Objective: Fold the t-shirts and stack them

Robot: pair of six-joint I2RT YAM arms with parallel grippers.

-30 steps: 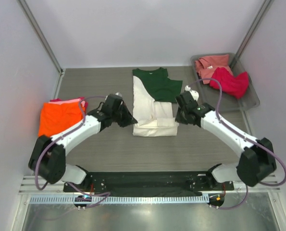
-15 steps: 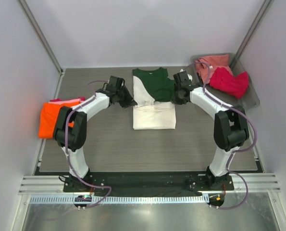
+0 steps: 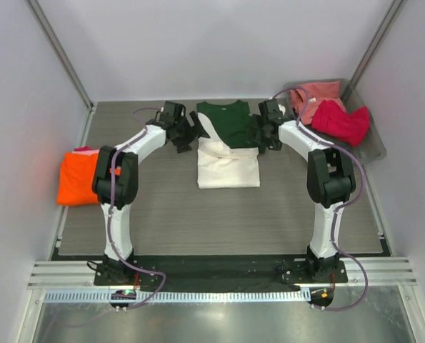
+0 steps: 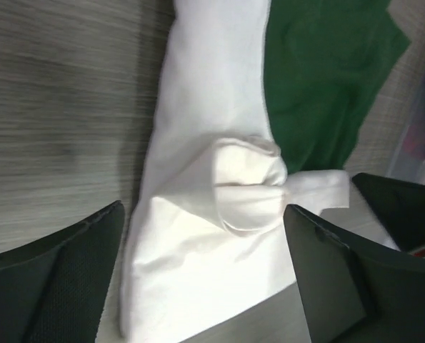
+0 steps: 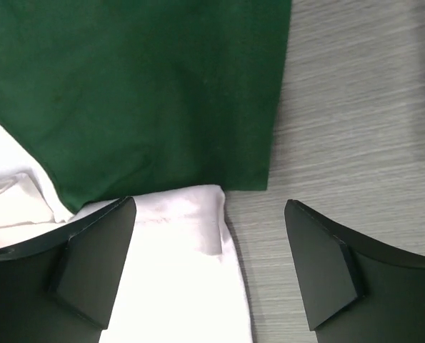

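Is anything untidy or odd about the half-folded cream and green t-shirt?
Yes. The cream cloth t-shirt with a dark green upper body has a bunched lump at the folded middle, so it does not lie flat.

Soft, even white light falls from above in my overhead view. The pale walls (image 3: 198, 43) are bright, and only faint shadows lie on the grey wood-grain surface (image 3: 169, 214). The brushed metal sheet (image 3: 219, 321) along the bottom edge carries a dull sheen. In my left wrist view the surface is smeared with blur at the left, and the cream and dark green cloth t-shirt (image 4: 198, 271) is plainly visible. The fingers (image 4: 55, 286) of my left gripper (image 4: 203, 211) are dark and soft-edged. My right wrist view is sharper, with crisp grain at the right.
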